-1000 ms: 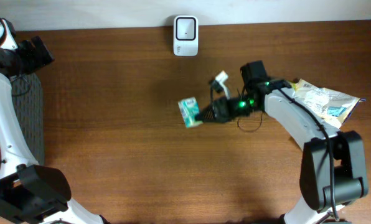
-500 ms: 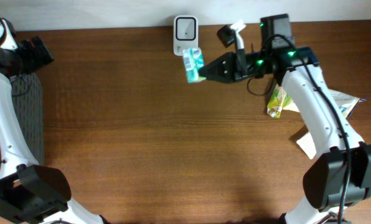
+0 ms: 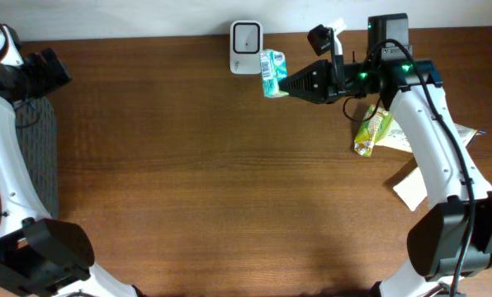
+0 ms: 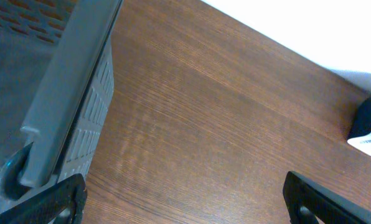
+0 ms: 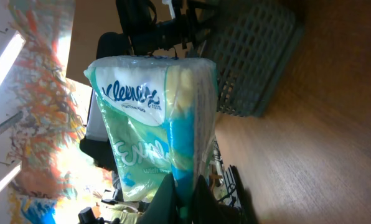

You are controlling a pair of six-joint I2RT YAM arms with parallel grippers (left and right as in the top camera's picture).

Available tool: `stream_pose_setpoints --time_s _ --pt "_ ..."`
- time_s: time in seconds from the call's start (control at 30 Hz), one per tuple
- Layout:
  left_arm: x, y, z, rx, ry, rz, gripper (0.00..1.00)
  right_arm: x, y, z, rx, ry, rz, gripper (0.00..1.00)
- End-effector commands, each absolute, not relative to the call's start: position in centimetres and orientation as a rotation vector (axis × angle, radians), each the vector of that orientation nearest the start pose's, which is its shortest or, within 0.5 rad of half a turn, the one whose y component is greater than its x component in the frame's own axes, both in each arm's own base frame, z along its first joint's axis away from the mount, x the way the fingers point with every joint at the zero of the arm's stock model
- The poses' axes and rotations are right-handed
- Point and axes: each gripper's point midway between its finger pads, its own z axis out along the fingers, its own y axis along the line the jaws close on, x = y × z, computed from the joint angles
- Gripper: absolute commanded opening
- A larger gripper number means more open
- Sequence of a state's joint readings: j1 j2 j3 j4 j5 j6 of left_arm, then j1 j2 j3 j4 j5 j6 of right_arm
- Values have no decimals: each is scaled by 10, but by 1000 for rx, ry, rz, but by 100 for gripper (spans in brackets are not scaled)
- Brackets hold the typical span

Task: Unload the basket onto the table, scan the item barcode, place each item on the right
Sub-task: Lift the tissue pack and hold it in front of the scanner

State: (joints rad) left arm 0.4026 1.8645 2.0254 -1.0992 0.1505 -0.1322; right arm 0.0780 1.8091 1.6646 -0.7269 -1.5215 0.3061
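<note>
Tissue pack (image 3: 273,73) has shifted right — now beside the scanner (image 3: 246,36).

I'm seeing the tissue pack (image 5: 148,143) showing white, mint green and teal, with blue lettering. The table (image 3: 188,181) is reading reddish-brown woodgrain. The scanner (image 3: 246,36) is showing white, the basket (image 4: 89,140) grey lattice.

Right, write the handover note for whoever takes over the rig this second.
Left gripper: open, empty, parked at the table's far left by the basket.
Right gripper: shut on the tissue pack, held just right of the scanner.
Done: pack picked up and brought to the scanner.
Left: whether the barcode faces the scanner cannot be told; turn the pack to it if needed and check that it reads. More packets lie at the right, probably next.
</note>
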Motion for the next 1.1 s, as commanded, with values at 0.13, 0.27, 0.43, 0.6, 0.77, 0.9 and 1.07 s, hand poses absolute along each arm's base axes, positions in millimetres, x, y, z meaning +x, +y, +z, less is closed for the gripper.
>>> stream_pose_setpoints --time_s 0.13,0.27,0.43,0.6,0.77,0.9,1.07 --pt "442 172 267 -630 2417 -50 99 373 203 340 -561 2010 1819 4" --pt "442 172 267 -631 2417 -51 99 400 195 253 -373 2430 1186 4" --pt "442 172 267 -630 2417 -51 99 392 185 200 -385 2670 555 4" --pt "442 172 267 -630 2417 -51 99 442 158 249 -430 2407 -56 4" --pt "442 172 267 -630 2417 -51 99 512 163 276 -501 2085 -373 4" --pt "442 172 267 -630 2417 -51 99 579 194 262 -605 1838 -463 4" --pt "442 172 267 -631 2418 -51 99 622 215 215 -793 1653 -650 4"
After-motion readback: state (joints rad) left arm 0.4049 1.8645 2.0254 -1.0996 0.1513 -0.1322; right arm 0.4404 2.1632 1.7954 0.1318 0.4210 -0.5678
